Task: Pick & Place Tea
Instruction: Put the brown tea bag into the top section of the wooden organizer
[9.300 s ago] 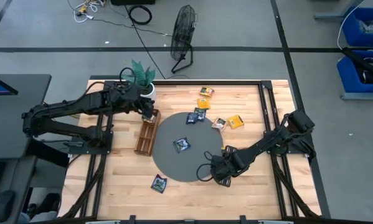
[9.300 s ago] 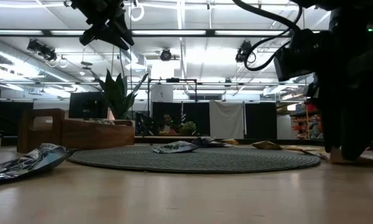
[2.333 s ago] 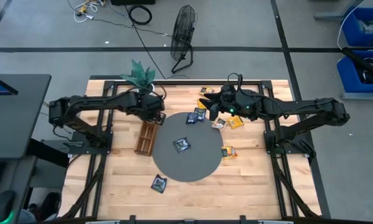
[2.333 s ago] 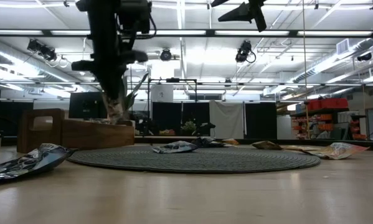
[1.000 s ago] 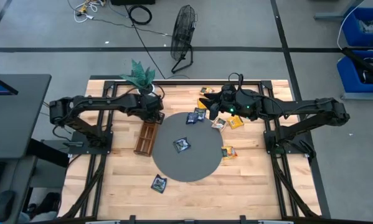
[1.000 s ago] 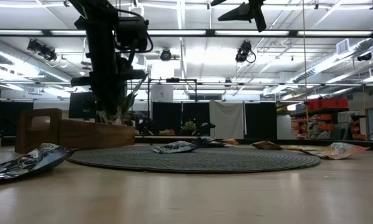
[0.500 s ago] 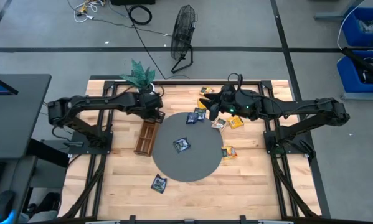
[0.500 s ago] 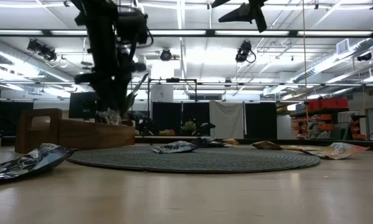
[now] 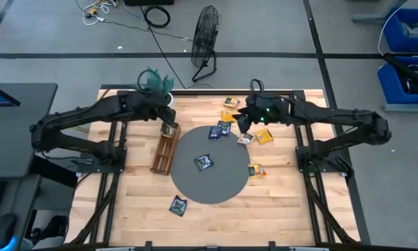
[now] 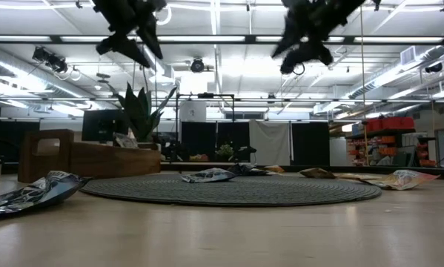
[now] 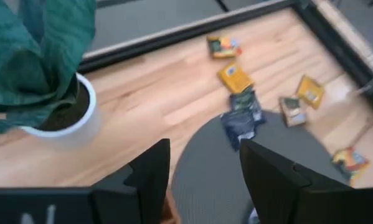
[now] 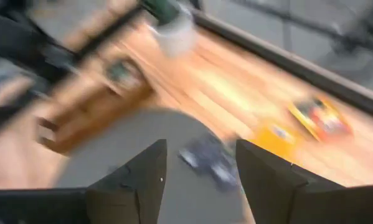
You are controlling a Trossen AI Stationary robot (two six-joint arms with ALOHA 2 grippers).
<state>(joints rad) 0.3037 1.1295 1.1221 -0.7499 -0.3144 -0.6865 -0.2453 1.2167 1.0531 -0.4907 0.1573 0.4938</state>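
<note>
Our left gripper's fingers stand parted with nothing between them, where a second ago they were pinched shut low over the far end of the wooden tray. We have lifted clear of that tray, and a pale sachet pokes above its rim in the low view, so we judge one tea has just been dropped in. Our right gripper's fingers are also spread wide and empty; it has drifted a little from its spot half a second ago and now hangs high beyond the far edge of the round mat.

The rest of the tea lies loose: three dark sachets on the mat, a yellow one and a tan one just off its far right edge, another yellow one well beyond the mat, one by the mat's right edge, and a dark one near its front left edge. Most of the work is ahead of us.
</note>
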